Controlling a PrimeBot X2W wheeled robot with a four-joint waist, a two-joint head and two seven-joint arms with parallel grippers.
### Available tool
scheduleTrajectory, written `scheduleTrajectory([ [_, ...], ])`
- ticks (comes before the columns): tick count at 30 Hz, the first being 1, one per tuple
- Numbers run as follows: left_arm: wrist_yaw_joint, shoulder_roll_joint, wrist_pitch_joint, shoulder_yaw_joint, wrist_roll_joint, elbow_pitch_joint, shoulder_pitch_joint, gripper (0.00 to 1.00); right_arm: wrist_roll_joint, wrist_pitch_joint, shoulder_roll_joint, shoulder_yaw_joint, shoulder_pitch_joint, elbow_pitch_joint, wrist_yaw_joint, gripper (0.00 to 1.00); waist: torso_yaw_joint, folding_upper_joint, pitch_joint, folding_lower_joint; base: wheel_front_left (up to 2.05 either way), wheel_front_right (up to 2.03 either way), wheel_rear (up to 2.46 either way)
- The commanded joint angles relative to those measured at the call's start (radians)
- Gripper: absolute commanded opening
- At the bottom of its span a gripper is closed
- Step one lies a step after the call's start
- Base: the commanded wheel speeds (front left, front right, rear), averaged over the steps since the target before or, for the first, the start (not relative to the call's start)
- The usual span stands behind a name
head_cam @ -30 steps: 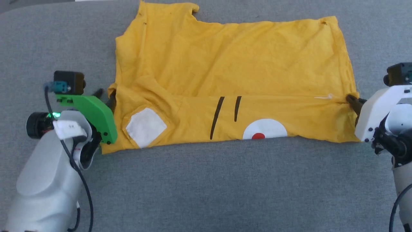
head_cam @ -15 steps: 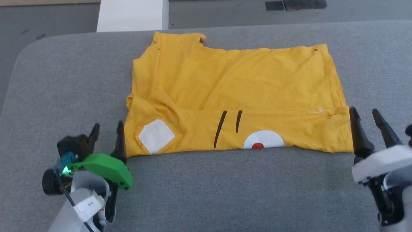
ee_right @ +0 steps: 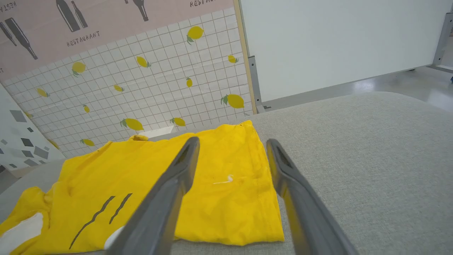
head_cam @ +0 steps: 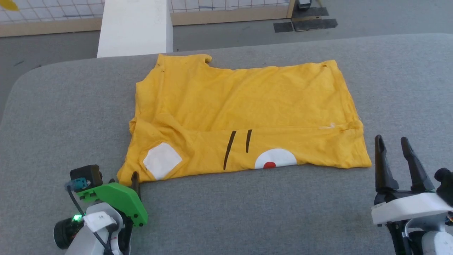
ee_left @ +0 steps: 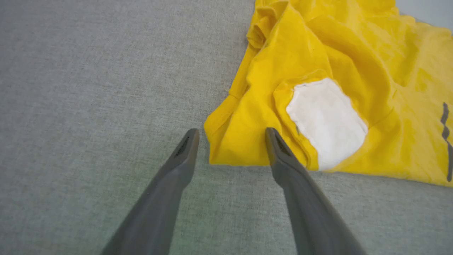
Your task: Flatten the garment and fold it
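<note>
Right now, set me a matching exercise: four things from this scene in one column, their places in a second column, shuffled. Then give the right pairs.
Things:
1. left gripper
2. right gripper
3. red dot
4. two black lines

Places:
a. inside the white half-round on the garment's near edge
b. open, over the grey table, right of the garment
c. open, at the garment's near left corner
d. just left of the white half-round

Pairs: 1-c, 2-b, 3-a, 4-d.

Grey fabric table point(head_cam: 247, 212), white block point(head_cam: 134, 28), lemon-tiled wall point(ee_right: 141, 88)
</note>
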Motion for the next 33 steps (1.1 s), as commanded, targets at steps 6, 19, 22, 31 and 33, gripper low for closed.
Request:
scheduleTrajectory([
  [6, 0.077, -0.014, 0.102, 0.033, -0.056, 0.042, -0.001, 1.0, -0.012, 0.0, 0.012, 0.017, 0.016, 0.004, -0.001, 1.0, -0.036, 0.0, -0.012, 0.0, 0.0, 0.0, 0.0],
  [19, 0.02, -0.022, 0.158, 0.003, -0.093, 0.037, -0.027, 0.0, -0.053, 0.022, 0.017, 0.017, -0.041, 0.067, -0.001, 1.0, -0.042, 0.0, 0.01, 0.0, 0.0, 0.0, 0.0],
  [22, 0.01, -0.021, 0.141, -0.002, -0.087, 0.032, -0.039, 0.0, -0.057, 0.097, 0.018, -0.035, -0.092, 0.125, -0.001, 1.0, -0.032, 0.0, 0.019, 0.0, 0.0, 0.0, 0.0],
  [31, -0.013, -0.022, 0.099, -0.018, -0.068, 0.029, -0.076, 0.0, -0.104, 0.589, 0.019, -0.144, -0.281, 0.339, -0.001, 1.0, 0.0, 0.0, 0.052, 0.0, 0.0, 0.0, 0.0],
  [33, -0.018, -0.024, 0.094, -0.021, -0.067, 0.03, -0.081, 0.0, -0.133, 0.691, 0.019, -0.157, -0.308, 0.36, -0.001, 1.0, 0.006, 0.0, 0.059, 0.0, 0.0, 0.0, 0.0],
])
